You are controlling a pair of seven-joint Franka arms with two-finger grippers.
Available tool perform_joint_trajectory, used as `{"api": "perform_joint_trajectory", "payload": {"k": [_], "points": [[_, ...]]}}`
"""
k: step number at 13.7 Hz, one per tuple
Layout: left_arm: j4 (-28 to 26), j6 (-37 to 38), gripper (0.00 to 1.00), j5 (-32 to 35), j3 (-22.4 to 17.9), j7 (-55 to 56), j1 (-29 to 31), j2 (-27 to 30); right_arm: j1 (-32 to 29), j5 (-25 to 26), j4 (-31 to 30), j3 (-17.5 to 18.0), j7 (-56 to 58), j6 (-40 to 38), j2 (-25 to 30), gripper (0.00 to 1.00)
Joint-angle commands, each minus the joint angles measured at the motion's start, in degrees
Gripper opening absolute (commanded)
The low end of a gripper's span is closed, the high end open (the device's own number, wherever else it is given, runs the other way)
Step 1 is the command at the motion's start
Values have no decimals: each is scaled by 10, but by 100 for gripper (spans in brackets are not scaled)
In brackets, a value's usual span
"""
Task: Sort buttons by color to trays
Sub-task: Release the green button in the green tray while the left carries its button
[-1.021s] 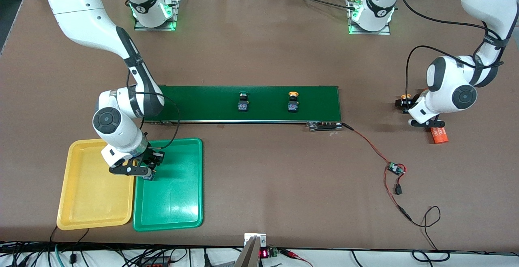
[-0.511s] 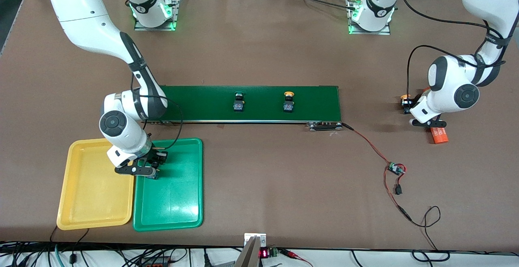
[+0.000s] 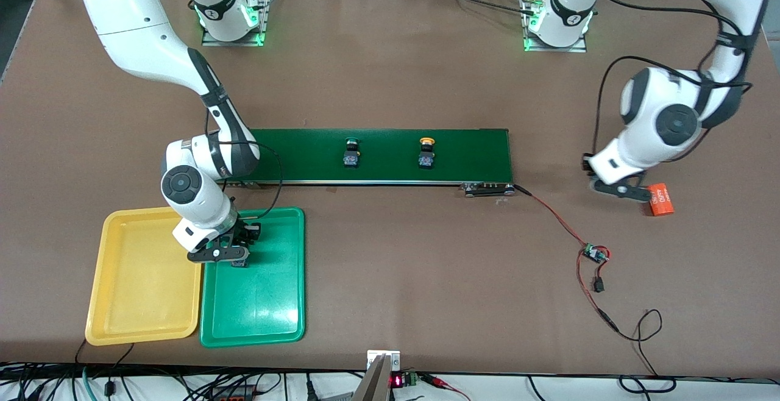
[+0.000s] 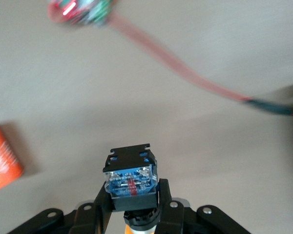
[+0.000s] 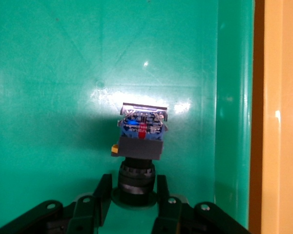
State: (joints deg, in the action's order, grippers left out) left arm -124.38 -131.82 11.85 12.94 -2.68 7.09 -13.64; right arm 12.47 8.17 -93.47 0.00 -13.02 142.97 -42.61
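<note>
Down at the right arm's end of the worktop point(image 3: 390, 72), the right gripper point(image 3: 228, 256) hangs over the green tray point(image 3: 268, 322), near the edge that lies against the yellow tray point(image 3: 122, 315). Its fingers point(image 5: 103, 191) are closed on a green-capped button point(image 5: 140, 146), held by the collar under the cap with the black-blue body pointing at the tray floor. At the left arm's end, the left gripper point(image 3: 609, 183) is up over bare worktop, just beside an orange cylinder with white print point(image 3: 660, 199). Its fingers point(image 4: 103, 207) are clamped on a yellow-capped button point(image 4: 131, 174), gripped below its blocky body. Two more buttons stand on the dark green conveyor belt point(image 3: 475, 151) between the arms: a green-capped one point(image 3: 351, 152) toward the right arm's end and a yellow-capped one point(image 3: 426, 153) toward the left arm's end, well apart. A red and black wire point(image 3: 551, 215) runs from the belt's end to a small circuit board point(image 3: 593, 253), nearer the front camera.
</note>
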Motion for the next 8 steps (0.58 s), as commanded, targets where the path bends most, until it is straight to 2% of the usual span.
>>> {"api": "perform_joint_trajectory", "payload": {"k": [1,2,4,6,8], "points": [[13,15,0,-27,56,36,-22,2,-3,4,8,3,9,2,-8,68],[21,16,0,-52,66,48,-30,1,-3,4,8,3,5,2,-7,75],[29,15,0,-118,75,77,-55,-12,-2,-1,11,3,8,1,-4,76],[30,9,0,-140,76,100,-81,-30,-2,-3,9,7,5,-7,3,78],[31,-9,0,-165,76,136,-98,-45,7,-4,9,11,-14,-55,26,82]]}}
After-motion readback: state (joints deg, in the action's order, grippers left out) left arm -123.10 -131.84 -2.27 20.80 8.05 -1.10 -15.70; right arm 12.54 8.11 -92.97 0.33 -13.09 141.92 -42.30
